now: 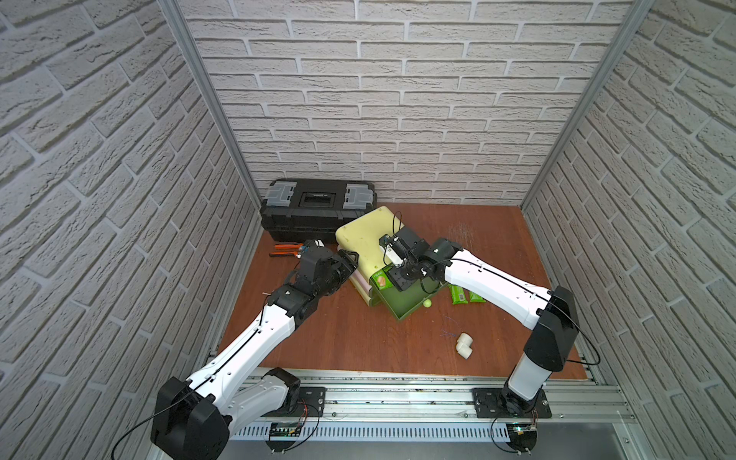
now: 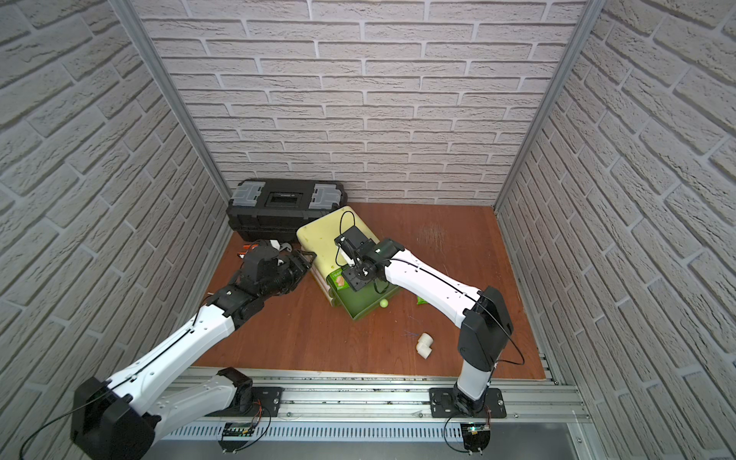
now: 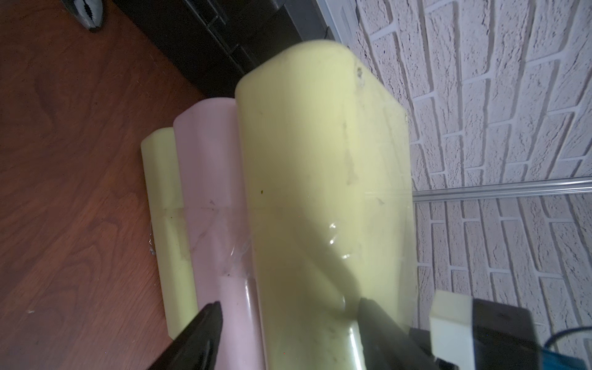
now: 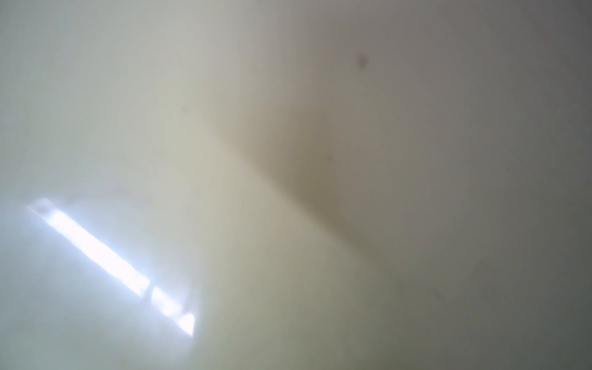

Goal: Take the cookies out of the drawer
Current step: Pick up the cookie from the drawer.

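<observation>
Nearest on the wooden bench (image 1: 338,346) lies a white pipe elbow (image 1: 464,345), well apart from everything else. Beyond it the green drawer (image 1: 402,306) stands pulled far out of its drawer unit (image 1: 360,235), its round pale-green knob (image 1: 427,304) facing the front. Just beside the drawer, two green cookie packets (image 1: 457,294) lie side by side on the bench, partly hidden under the right forearm.

The right hand (image 1: 400,278) reaches down into the back of the drawer, right next to another green cookie packet (image 1: 381,281) that leans against the drawer's side wall in both top views. Its fingers are hidden under its own body, and its wrist view shows only a blurred pale surface. So I cannot tell whether it is spread or closed, or whether it touches the packet.

The left hand (image 3: 290,301) is at the unit's near corner, fingers (image 3: 205,333) set wide. One lies against the pink tier and the other on the yellow top tier, clasping the unit.

Farther back, orange-handled pliers (image 1: 284,249) lie on the bench. Behind them a black toolbox (image 1: 318,207) stands against the brick wall (image 1: 398,99).
</observation>
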`<state>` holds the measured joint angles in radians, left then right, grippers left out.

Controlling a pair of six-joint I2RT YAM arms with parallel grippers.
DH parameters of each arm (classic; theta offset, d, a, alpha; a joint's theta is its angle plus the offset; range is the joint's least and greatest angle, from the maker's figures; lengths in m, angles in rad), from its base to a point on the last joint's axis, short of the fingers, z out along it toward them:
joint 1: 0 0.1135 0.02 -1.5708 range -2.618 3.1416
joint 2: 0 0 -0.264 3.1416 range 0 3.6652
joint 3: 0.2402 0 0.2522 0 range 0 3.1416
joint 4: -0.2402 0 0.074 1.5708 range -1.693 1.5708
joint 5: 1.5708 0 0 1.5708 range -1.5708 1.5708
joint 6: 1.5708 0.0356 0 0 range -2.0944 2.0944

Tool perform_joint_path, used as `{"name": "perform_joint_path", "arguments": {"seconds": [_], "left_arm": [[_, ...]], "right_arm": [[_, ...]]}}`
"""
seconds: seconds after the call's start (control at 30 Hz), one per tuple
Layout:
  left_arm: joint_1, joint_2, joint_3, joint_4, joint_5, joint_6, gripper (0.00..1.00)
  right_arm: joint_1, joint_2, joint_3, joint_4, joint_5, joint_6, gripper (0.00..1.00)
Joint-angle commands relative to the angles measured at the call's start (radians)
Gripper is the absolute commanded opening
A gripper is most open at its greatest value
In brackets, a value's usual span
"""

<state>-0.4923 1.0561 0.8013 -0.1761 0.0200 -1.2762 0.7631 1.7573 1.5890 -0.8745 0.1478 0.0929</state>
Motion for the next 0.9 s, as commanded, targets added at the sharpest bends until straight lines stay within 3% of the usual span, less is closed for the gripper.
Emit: {"name": "perform_joint_path", "arguments": {"seconds": [0.0, 0.37, 0.87], "left_arm": [[-0.004, -0.005, 0.018, 0.027, -0.001, 0.005, 0.72], [-0.004, 0.004, 0.022, 0.033, 0.004, 0.005, 0.71], [-0.006, 0.004, 0.026, 0.026, 0.001, 0.007, 0.71]], "right_arm": [[-0.004, 0.009, 0.024, 0.006, -0.023, -0.008, 0.60], [-0.012, 0.002, 0.025, -0.007, -0.027, -0.007, 0.41], [-0.023, -0.236, -0.043, -0.088, 0.011, 0.052, 0.38]]}}
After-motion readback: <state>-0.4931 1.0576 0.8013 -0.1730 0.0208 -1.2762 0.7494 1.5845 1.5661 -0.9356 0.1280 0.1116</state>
